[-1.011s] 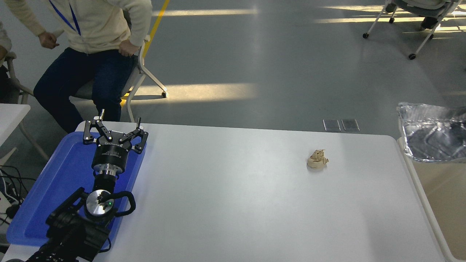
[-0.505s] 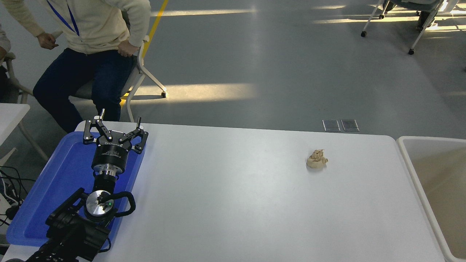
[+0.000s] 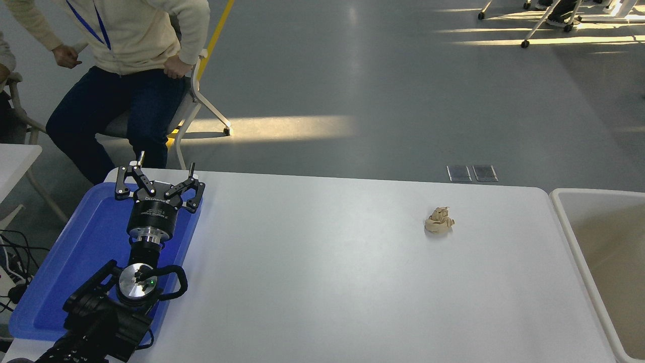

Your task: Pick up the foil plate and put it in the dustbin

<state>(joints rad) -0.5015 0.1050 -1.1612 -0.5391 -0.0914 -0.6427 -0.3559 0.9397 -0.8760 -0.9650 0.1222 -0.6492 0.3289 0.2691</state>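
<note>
The left gripper (image 3: 164, 171) is parked over the blue tray (image 3: 60, 262) at the lower left of the surface (image 3: 322, 282), its fingers spread apart and holding nothing, exactly where it was a second ago. The right gripper is out of the picture. The big change is at the right edge: a second ago the foil plate hung above the bin (image 3: 567, 222), its wrinkled silver rim covering the bin's far corner; half a second ago it had gone from sight, and now it is not visible either, so only the bin's pale rim and tan inner walls show. The part of the bin inside the picture shows no foil, and whether the plate lies deeper in the bin, past the picture's edge, cannot be told. The bin stands just beside the right end of the surface, well apart from the left gripper, with the whole width of the surface between them. The small tan lump (image 3: 439, 221) rests on the surface towards the right, near the bin, in the same spot as before. At the top left a person (image 3: 126, 55) in a cream top and dark trousers sits on a chair (image 3: 194, 108), posture hardly altered. The chairs at the top right sit slightly higher in the picture than earlier.
</note>
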